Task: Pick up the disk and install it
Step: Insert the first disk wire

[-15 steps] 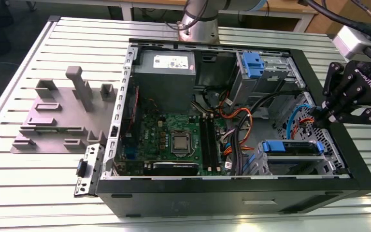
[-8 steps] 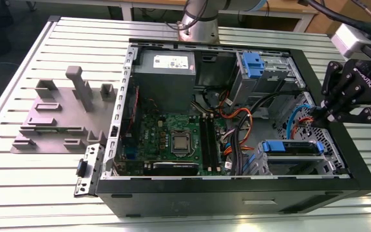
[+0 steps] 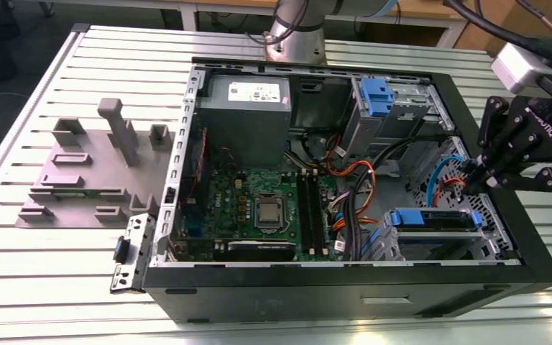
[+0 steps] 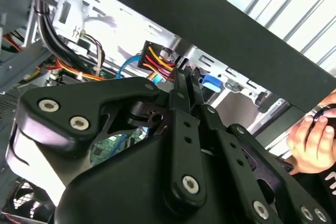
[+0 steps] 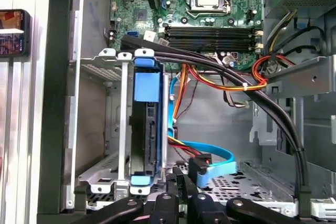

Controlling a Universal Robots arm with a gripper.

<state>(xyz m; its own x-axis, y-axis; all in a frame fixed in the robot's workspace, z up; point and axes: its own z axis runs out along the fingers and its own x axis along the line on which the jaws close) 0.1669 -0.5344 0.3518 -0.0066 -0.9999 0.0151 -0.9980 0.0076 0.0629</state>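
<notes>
Disk [image 3: 434, 218] on edge in drive cage [image 5: 97, 69], long axis left-right in the exterior view, end effector [image 3: 468, 176] clenched, empty

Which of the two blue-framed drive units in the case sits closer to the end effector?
The disk in the lower bay, just below the end effector in the exterior view; the blue caddy sits farther off, in the upper bay.

Site: robotics lab | Evidence: slatted metal counter [image 3: 26, 287], opened computer case [image 3: 305, 298], robot arm base [image 3: 295, 32], grey jig [image 3: 75, 187]
</notes>
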